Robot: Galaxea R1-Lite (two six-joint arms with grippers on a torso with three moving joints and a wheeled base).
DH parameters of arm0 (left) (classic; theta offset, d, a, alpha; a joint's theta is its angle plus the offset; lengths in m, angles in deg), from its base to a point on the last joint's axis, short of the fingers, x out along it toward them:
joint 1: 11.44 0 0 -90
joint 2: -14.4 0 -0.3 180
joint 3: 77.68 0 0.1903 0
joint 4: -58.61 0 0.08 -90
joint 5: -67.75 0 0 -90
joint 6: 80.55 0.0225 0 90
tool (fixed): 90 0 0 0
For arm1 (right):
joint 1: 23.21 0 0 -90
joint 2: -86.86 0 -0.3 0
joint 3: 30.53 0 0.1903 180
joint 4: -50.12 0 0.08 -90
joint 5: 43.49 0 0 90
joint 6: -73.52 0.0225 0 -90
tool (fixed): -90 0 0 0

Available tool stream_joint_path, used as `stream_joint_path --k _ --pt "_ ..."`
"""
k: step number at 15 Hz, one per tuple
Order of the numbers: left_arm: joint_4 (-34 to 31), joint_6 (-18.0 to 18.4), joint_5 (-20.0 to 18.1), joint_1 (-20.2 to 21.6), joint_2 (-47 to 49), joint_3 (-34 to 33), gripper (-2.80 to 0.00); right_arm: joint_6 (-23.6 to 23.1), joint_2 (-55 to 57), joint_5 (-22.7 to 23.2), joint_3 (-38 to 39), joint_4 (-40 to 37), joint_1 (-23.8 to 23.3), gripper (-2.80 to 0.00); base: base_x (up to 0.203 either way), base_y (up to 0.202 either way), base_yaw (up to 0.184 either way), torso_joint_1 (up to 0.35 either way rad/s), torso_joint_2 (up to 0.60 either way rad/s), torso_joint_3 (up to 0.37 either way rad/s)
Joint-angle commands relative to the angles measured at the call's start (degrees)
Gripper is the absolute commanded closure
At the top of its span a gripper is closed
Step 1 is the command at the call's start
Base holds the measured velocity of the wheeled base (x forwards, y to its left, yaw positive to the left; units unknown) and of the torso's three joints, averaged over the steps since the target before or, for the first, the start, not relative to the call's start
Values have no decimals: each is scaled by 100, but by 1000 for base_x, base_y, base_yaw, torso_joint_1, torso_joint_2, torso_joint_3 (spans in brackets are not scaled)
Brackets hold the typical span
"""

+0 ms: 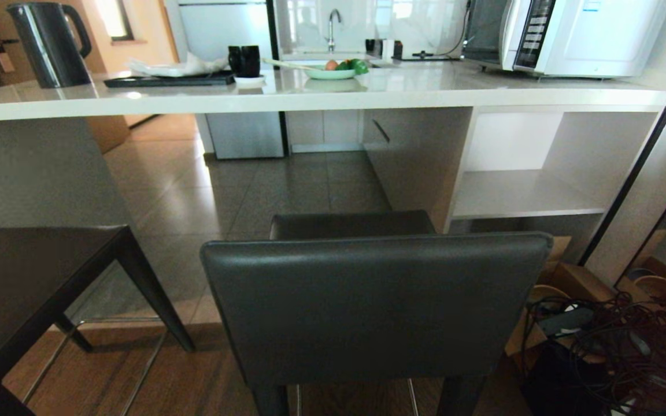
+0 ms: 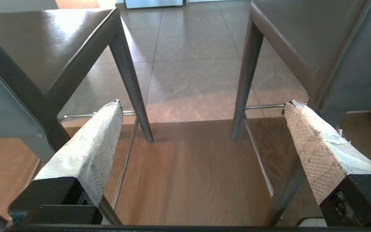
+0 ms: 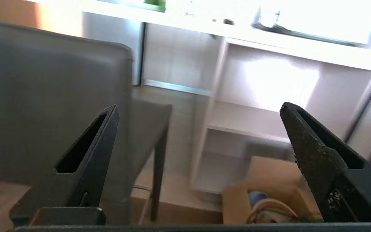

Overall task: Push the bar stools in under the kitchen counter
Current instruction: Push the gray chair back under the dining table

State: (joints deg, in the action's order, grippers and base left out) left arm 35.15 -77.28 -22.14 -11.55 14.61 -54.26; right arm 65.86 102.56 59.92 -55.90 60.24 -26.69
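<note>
Stools (image 1: 376,306) ahead of both empty, wide-open tools (image 2: 201,106) (image 3: 198,109), short of worktop (image 1: 310,95); risk: off-centre shove on backrest, tipping or skewing into the neighbouring stool.

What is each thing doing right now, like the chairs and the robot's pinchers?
Nearer bar stool: upright, not yet under the kitchen counter.
Other bar stool: upright, also out.
Left gripper: open, empty.
Right gripper: open, empty.
Faucet: no water visible.
</note>
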Motion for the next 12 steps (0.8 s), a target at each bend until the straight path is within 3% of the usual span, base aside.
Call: stream_joint_path --k 1,3,5,7,9,12 --pt "1 25 -2 2 23 -5 -280 130 4 -72 132 34 18 -280 0 0 0 0 0 0" --pt "-13 -14 -2 -4 23 -5 -280 420 -278 -86 -570 -844 152 -280 0 0 0 0 0 0" --pt "-8 -107 13 -7 23 -5 -280 509 -1000 -11 -1228 -2668 298 -280 0 0 0 0 0 0" --pt "-8 -90 5 2 23 -5 -280 509 -1586 -3 -1325 -3547 347 -280 0 0 0 0 0 0" --pt "-17 -98 15 2 23 -5 -280 460 -1595 -262 -857 -3376 373 -280 0 0 0 0 0 0" --pt "-8 -107 15 1 23 -5 -280 22 -1576 -509 234 -2625 380 -280 0 0 0 0 0 0"
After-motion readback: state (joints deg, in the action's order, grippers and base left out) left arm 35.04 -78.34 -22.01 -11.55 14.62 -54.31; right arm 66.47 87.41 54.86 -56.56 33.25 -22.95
